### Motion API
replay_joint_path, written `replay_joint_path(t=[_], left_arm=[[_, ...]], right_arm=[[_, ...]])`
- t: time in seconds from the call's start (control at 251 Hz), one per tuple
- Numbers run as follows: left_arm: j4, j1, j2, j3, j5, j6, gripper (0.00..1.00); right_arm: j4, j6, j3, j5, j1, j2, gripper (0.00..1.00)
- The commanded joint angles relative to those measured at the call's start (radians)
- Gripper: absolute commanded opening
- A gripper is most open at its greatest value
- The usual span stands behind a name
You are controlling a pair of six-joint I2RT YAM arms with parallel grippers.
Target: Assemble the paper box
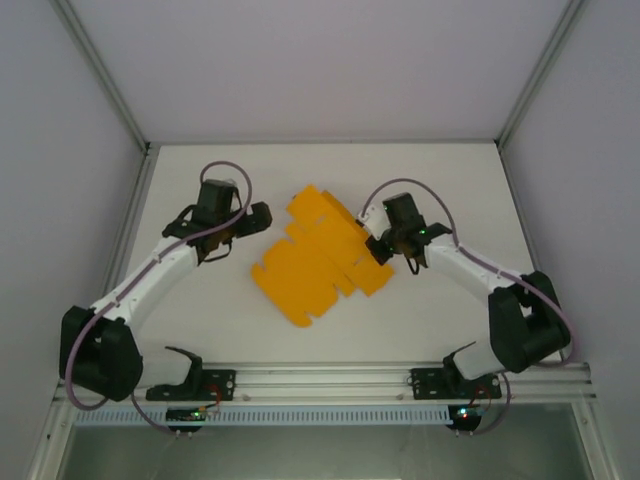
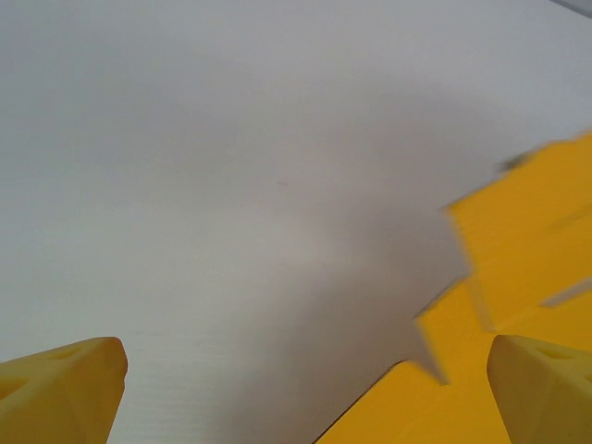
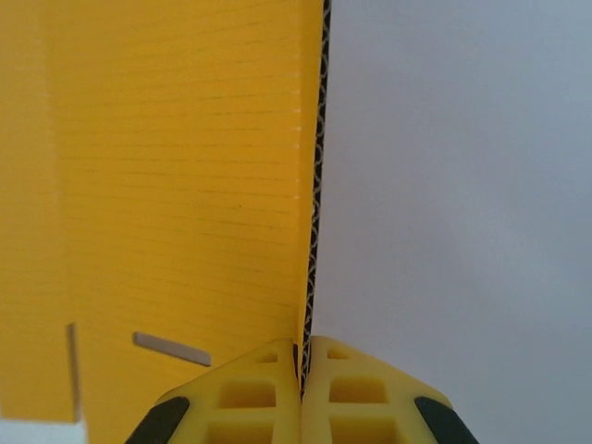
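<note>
Between right fingers [image 3: 248, 400], paper box [image 3: 185, 185] edge

This is a robotics lab bench, set up as a closed test cell. A plain white table [image 1: 200, 330] is boxed in by blank white panels [image 1: 320, 60], joined at the corners by bare aluminium posts [image 1: 100, 70]. Along the near edge runs a slotted aluminium rail [image 1: 330, 378]. The left arm [image 1: 150, 275] and the right arm [image 1: 470, 265], both white and black, are bolted to it. Cables [image 1: 225, 164] loop off the arms, and small boards [image 1: 190, 415] below the rail show lit green and red lights. The paper box [image 1: 320, 260], a flat die-cut sheet of orange-yellow card, lies on the table between the arms.
</note>
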Motion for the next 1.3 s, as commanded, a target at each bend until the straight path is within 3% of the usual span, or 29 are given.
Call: replay_joint_path(t=[0.0,0.12,0.375,0.627,0.934,1.022,1.165,1.297], left_arm=[[0.080,0.004,0.071,0.092,0.261,0.040,1.00],[0.075,0.000,0.180,0.214,0.375,0.047,1.00],[-0.025,-0.016,0.381,0.444,0.514,0.091,1.00],[-0.070,-0.050,0.424,0.495,0.520,0.110,1.00],[-0.073,-0.065,0.484,0.490,0.553,0.066,0.99],[-0.022,-0.072,0.495,0.466,0.637,0.025,1.00],[0.210,-0.076,0.501,0.386,0.836,-0.142,1.00],[0.296,-0.084,0.502,0.365,0.853,-0.195,1.00]], right_arm=[[0.123,-0.260,0.030,0.169,0.028,0.035,0.00],[0.207,-0.388,0.016,0.147,0.076,0.041,0.00],[0.230,-0.417,0.044,0.144,0.118,0.065,0.00],[0.206,-0.399,0.098,0.213,0.125,0.135,0.00],[0.252,-0.318,0.121,0.207,0.124,0.141,0.00],[0.260,-0.292,0.124,0.213,0.125,0.141,0.00],[0.302,-0.258,0.120,0.255,0.131,0.145,0.00],[0.334,-0.242,0.099,0.243,0.140,0.144,0.00]])
